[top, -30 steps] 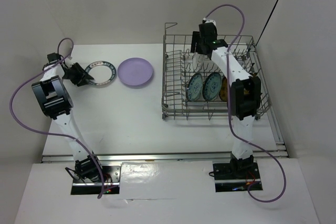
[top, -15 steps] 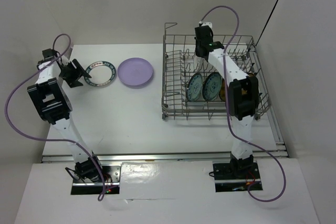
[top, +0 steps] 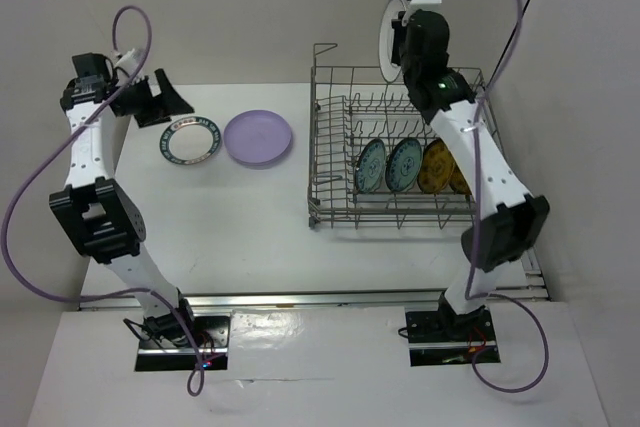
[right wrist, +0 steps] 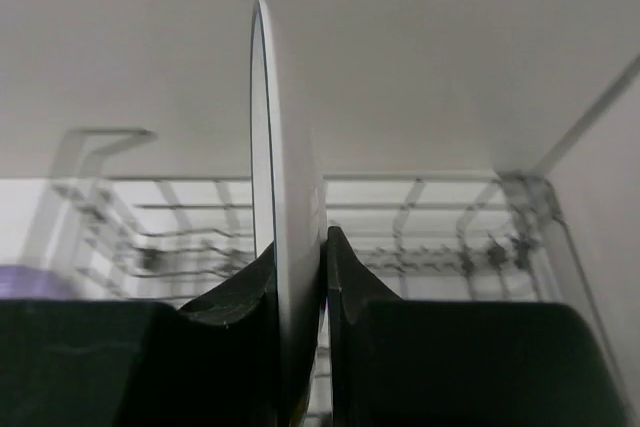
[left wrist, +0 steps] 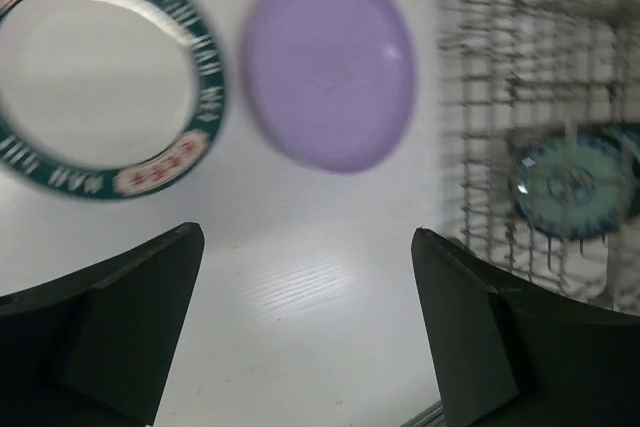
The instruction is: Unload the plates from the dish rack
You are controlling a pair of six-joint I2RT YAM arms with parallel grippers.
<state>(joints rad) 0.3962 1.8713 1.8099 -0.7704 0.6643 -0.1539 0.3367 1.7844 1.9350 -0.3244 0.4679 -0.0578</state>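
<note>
The grey wire dish rack (top: 350,70) stands at the right and holds two teal plates (top: 372,165) (top: 405,163) and two mustard ones (top: 437,165) on edge. My right gripper (top: 405,42) hangs above the rack's back edge, shut on a white plate (top: 388,39). The right wrist view shows that plate edge-on (right wrist: 285,197), pinched between the fingers (right wrist: 300,247). On the table to the left lie a white plate with a dark patterned rim (top: 190,139) and a lavender plate (top: 258,137). My left gripper (top: 160,102) is open and holds nothing, up and to the left of the rimmed plate (left wrist: 95,77).
White walls close off the back and the right side just behind the rack. The left wrist view takes in the lavender plate (left wrist: 330,62), the rack's corner (left wrist: 540,97) and a teal plate (left wrist: 575,187). Purple cables loop above both arms.
My right gripper has shut on the white plate and raised it out of the rack. My left gripper has opened wide and lifted away from the rimmed plate.
</note>
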